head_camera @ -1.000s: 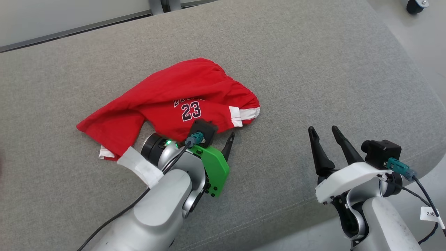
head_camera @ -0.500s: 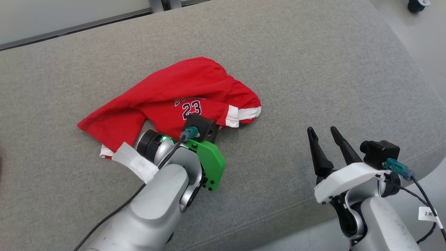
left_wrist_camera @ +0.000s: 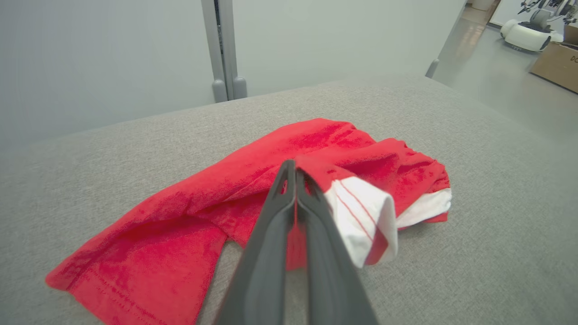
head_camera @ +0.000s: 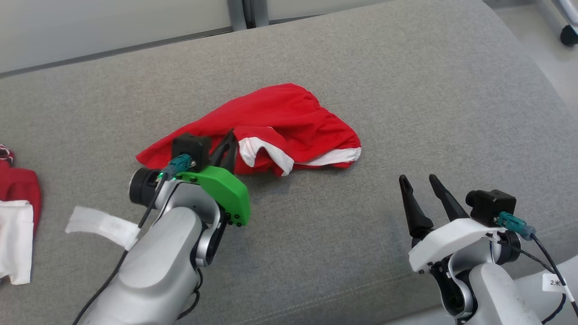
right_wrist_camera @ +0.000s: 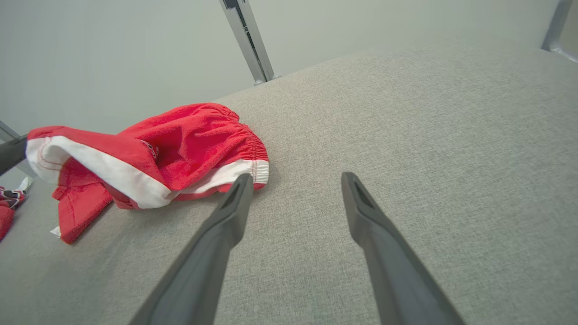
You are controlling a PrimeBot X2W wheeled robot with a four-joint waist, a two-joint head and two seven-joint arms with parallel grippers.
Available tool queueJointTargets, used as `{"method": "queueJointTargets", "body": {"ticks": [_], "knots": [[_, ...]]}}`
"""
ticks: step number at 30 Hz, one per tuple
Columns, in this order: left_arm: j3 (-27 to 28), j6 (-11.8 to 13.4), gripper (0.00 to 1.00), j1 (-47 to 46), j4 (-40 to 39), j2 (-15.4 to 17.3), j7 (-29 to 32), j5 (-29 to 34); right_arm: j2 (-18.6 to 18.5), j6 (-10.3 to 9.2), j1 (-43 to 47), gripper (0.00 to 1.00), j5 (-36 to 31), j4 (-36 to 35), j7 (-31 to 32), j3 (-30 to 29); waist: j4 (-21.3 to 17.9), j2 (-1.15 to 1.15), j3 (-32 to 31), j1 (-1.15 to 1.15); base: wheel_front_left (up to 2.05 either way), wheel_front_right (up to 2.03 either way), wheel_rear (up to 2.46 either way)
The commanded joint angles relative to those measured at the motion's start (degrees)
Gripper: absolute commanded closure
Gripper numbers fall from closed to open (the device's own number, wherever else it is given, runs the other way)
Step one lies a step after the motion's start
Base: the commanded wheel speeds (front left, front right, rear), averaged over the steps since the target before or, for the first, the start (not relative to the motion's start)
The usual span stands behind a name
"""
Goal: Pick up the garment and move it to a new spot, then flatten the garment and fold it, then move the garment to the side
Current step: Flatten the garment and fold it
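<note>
The garment (head_camera: 289, 119) is a pair of red shorts with white trim, lying crumpled on the grey cushion (head_camera: 384, 76). My left gripper (head_camera: 231, 135) is shut on its white-banded hem and holds that edge raised off the cushion. In the left wrist view the closed fingers (left_wrist_camera: 295, 171) pinch red cloth while the white hem (left_wrist_camera: 365, 212) curls to their right. My right gripper (head_camera: 419, 179) is open and empty above the cushion's front right, a short way from the garment's waistband (right_wrist_camera: 244, 149). In the right wrist view the garment (right_wrist_camera: 180, 140) lies left of the open fingers (right_wrist_camera: 235, 203).
More red and white clothing (head_camera: 16, 216) lies at the cushion's left edge. The cushion's front edge runs just under my right arm, with pale floor (head_camera: 533, 40) to the right. A caster wheel (head_camera: 569, 34) stands at the far right, and a cardboard box (left_wrist_camera: 557, 67) lies beyond.
My left gripper has shut on the garment's hem and lifted it up and over, hiding the printed number. The head camera has shifted, bringing other clothing into view. The right gripper stays open.
</note>
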Motion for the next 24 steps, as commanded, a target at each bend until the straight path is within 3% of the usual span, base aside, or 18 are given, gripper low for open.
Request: {"method": "queueJointTargets", "body": {"ticks": [1,10,15,16,17,18,24], "knots": [[0.94,0.92,1.00,1.91,-1.55,1.55,-0.07,-0.72,-0.18,0.00,0.59,0.00,-0.21,-0.40,0.33,-0.12,1.80,0.00,-1.42,0.00,0.00,0.00,0.00],[4.37,4.45,1.00,7.86,-7.79,8.52,2.31,-2.86,-0.18,0.00,1.48,0.00,-0.58,-1.27,1.50,-0.03,4.26,0.00,-2.93,0.00,0.00,0.00,0.00],[5.57,5.51,1.00,9.79,-7.25,10.48,3.55,-4.32,-0.18,0.00,1.68,0.00,-0.45,-1.83,1.84,0.14,4.51,0.00,-2.86,0.00,0.00,0.00,0.00],[5.63,5.51,0.86,10.14,-7.09,10.60,3.69,-4.53,-0.18,0.00,1.71,0.00,-0.41,-1.90,1.89,0.18,4.50,0.00,-2.78,0.00,0.00,0.00,0.00],[5.59,5.56,0.07,10.34,-6.83,10.69,3.93,-4.63,-0.18,0.00,1.70,0.00,-0.38,-1.99,1.96,0.21,4.49,0.00,-2.69,0.00,0.00,0.00,0.00],[5.57,5.64,0.00,10.55,-6.53,10.72,3.98,-4.77,-0.18,0.00,1.67,0.00,-0.34,-2.05,1.96,0.24,4.44,0.00,-2.59,0.00,0.00,0.00,0.00],[5.49,6.20,0.00,11.55,-4.60,11.21,4.14,-5.17,-0.17,0.00,1.48,0.00,-0.55,-2.20,2.15,-0.27,4.17,0.00,-2.37,0.00,0.00,0.00,0.00]]}}
